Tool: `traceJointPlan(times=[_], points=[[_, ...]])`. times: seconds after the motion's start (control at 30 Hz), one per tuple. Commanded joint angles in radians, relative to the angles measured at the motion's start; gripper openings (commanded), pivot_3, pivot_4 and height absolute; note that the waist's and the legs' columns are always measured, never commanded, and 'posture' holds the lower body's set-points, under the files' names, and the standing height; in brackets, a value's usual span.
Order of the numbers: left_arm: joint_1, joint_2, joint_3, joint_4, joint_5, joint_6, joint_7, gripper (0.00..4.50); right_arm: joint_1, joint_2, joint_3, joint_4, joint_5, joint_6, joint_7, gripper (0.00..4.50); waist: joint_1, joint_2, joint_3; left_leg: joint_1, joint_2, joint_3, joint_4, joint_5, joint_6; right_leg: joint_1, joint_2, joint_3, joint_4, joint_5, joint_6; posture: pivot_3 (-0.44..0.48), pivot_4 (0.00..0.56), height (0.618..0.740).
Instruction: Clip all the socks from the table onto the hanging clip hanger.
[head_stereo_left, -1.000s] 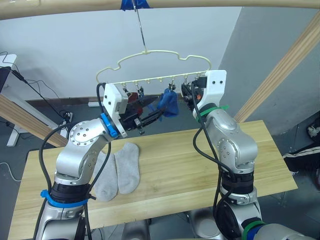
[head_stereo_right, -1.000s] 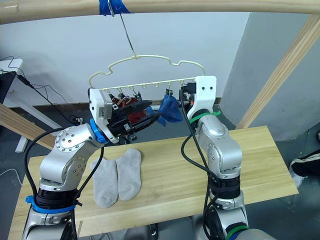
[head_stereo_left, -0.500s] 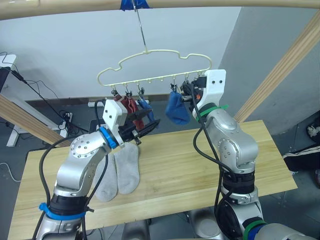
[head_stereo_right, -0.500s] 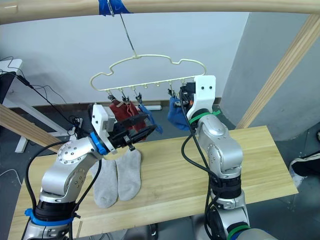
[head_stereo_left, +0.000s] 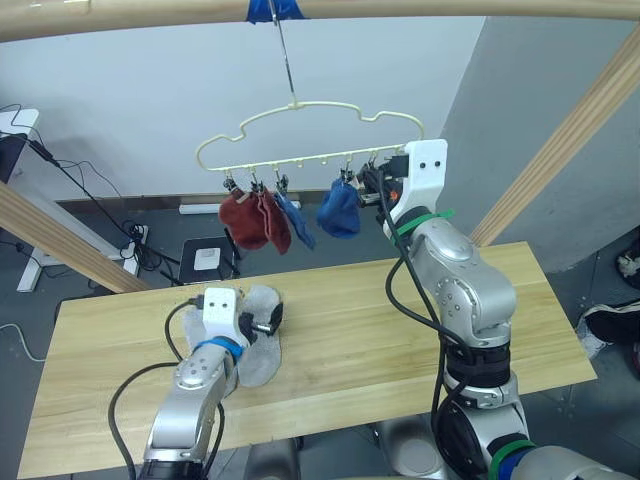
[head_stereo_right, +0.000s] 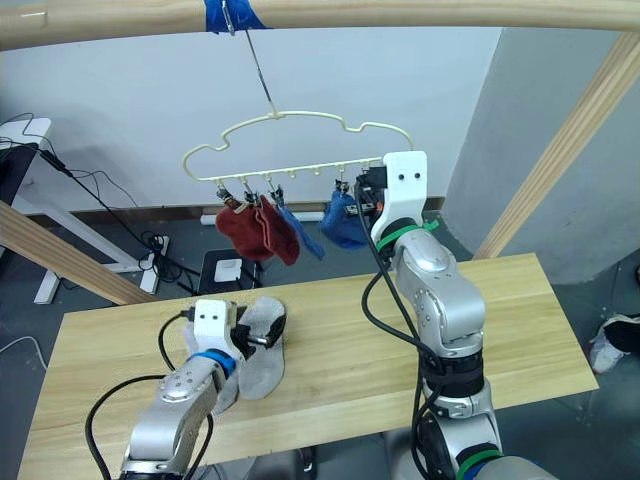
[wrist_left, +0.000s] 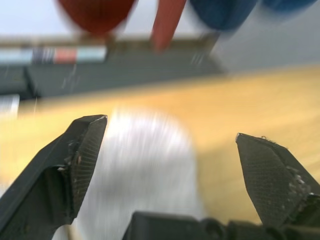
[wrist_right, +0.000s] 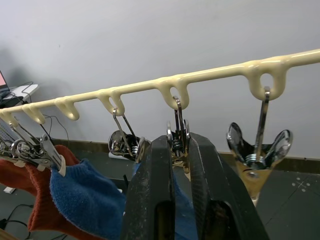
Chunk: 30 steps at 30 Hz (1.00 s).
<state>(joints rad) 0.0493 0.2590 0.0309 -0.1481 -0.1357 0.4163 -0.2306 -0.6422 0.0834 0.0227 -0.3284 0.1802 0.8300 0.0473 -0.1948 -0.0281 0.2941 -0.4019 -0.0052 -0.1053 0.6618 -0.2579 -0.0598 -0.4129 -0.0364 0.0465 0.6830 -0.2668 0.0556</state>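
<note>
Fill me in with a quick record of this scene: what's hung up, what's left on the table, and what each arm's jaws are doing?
hung on clip hanger: two rust-red socks, two blue socks
on table: two grey socks, side by side
left jaws: open, low over the grey socks
right jaws: raised at the hanger, closed around an empty metal clip next to the one that holds a blue sock
left to clip: the two grey socks

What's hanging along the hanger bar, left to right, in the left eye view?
Rust-red sock → second rust-red sock → blue sock → second blue sock → right gripper at the clip by it.
</note>
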Motion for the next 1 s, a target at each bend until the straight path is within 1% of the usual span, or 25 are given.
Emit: traceJointPlan(times=[0.03, 0.13, 0.27, 0.37, 0.47, 0.6, 0.73, 0.97, 1.0], points=[[-0.005, -0.020, 0.003, 0.029, 0.026, 0.001, 0.042, 4.49, -0.015, 0.000, 0.005, -0.036, 0.020, -0.007, 0.009, 0.10, 0.000, 0.000, 0.000, 0.000, 0.000, 0.000, 0.000, 0.000, 0.000, 0.000, 0.000, 0.000, 0.000, 0.000, 0.000, -0.280, 0.237, 0.739], [-0.036, -0.037, 0.005, 0.077, 0.038, 0.024, 0.068, 4.49, -0.013, 0.001, 0.007, -0.041, 0.021, -0.001, 0.010, 0.10, -0.001, 0.000, -0.001, 0.000, 0.000, 0.000, 0.000, 0.000, 0.000, 0.000, 0.000, 0.000, 0.000, 0.000, 0.000, -0.291, 0.239, 0.739], [-0.053, -0.048, 0.001, 0.095, 0.047, 0.061, 0.085, 4.49, -0.013, 0.001, 0.009, -0.044, 0.020, 0.004, 0.011, 0.10, -0.002, 0.000, -0.002, 0.000, 0.000, 0.000, 0.000, 0.000, 0.000, 0.000, 0.000, 0.000, 0.000, 0.000, -0.001, -0.299, 0.237, 0.739], [-0.050, -0.043, -0.009, 0.100, 0.048, 0.087, 0.068, 4.49, -0.012, 0.001, 0.010, -0.045, 0.018, 0.006, 0.011, 0.10, -0.003, 0.002, -0.006, 0.000, 0.000, 0.001, 0.000, 0.000, 0.000, 0.000, 0.000, 0.000, 0.000, 0.000, -0.001, -0.302, 0.235, 0.739], [-0.044, -0.036, -0.016, 0.101, 0.052, 0.086, 0.054, 3.87, -0.011, 0.001, 0.011, -0.048, 0.017, 0.007, 0.012, 0.10, -0.003, 0.003, -0.010, 0.000, 0.000, 0.001, 0.000, 0.000, 0.000, 0.000, 0.000, 0.000, 0.000, 0.000, -0.001, -0.304, 0.235, 0.739], [-0.041, -0.034, -0.016, 0.098, 0.055, 0.086, 0.054, 2.75, -0.011, 0.000, 0.010, -0.049, 0.016, 0.007, 0.012, 0.10, -0.003, 0.003, -0.010, 0.001, 0.000, 0.001, 0.000, 0.000, 0.000, 0.001, 0.000, 0.000, 0.000, 0.000, -0.001, -0.303, 0.235, 0.739], [-0.035, -0.036, -0.004, 0.096, 0.054, 0.095, 0.066, 1.94, -0.013, 0.000, 0.010, -0.047, 0.016, 0.006, 0.012, 0.10, -0.003, 0.004, -0.010, 0.001, 0.000, 0.001, 0.000, 0.000, 0.000, 0.002, 0.000, 0.000, 0.000, 0.000, -0.001, -0.303, 0.235, 0.739], [-0.021, -0.030, -0.008, 0.086, 0.038, 0.083, 0.028, 0.07, -0.014, -0.001, 0.009, -0.045, 0.016, 0.006, 0.012, 0.10, -0.003, 0.004, -0.010, 0.001, 0.000, 0.001, 0.000, 0.000, 0.000, 0.002, 0.000, 0.000, -0.001, 0.000, 0.000, -0.304, 0.238, 0.739], [-0.020, -0.027, -0.011, 0.083, 0.036, 0.079, 0.018, 0.01, -0.015, -0.001, 0.009, -0.045, 0.015, 0.006, 0.012, 0.10, -0.003, 0.004, -0.010, 0.001, 0.000, 0.001, 0.000, 0.000, 0.000, 0.002, 0.000, 0.000, -0.001, 0.000, 0.000, -0.305, 0.238, 0.739]])
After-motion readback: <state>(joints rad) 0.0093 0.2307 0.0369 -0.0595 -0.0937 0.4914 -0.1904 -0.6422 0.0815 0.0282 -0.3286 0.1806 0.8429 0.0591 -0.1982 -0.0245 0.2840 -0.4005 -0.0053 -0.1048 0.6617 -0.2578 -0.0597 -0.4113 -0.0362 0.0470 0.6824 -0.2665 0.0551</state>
